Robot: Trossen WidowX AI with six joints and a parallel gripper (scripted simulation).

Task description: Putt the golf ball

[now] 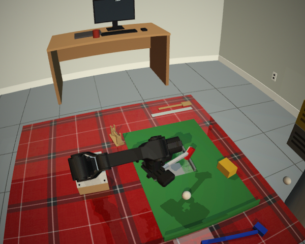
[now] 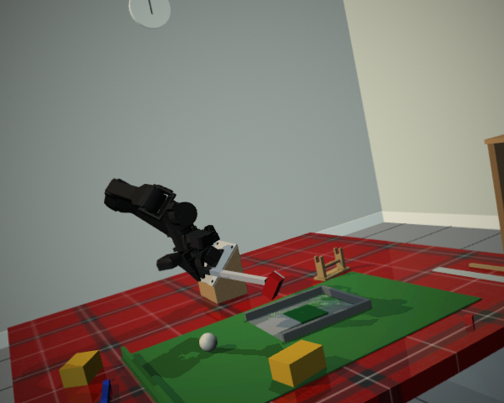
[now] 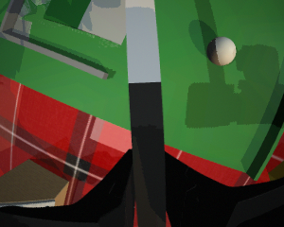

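- Your gripper (image 2: 205, 269) is clamping the putter (image 2: 244, 276) by the dark end of its shaft; in the wrist view the black fingers are closing on both sides of the shaft (image 3: 144, 57).
- You are holding the putter off the ground, shaft close to level, with its red head (image 1: 190, 152) hanging over the right side of the grey-framed green (image 2: 305, 313).
- The head is not touching the frame; in the exterior view it is sitting above the frame.
- The ball (image 1: 186, 194) is resting on the green mat (image 1: 226, 194), nearer the camera than the framed green and well apart from the putter head.
- In the wrist view the ball (image 3: 221, 51) is lying to the right of the shaft, the frame (image 3: 50, 51) to the left.
- Your arm (image 1: 121, 157) is reaching low from its base (image 1: 93, 187) across the mat's edge.
- A yellow block (image 1: 226, 167) is sitting on the mat to the right of the framed green, apart from it.
- A small wooden stand (image 1: 116, 135) is standing on the plaid cloth (image 1: 42, 210) just beside the mat's far left corner.
- A blue mallet (image 1: 236, 234) is lying on the cloth past the mat's near edge.
- A second ball (image 1: 286, 180) is lying on the floor off the cloth's right side.
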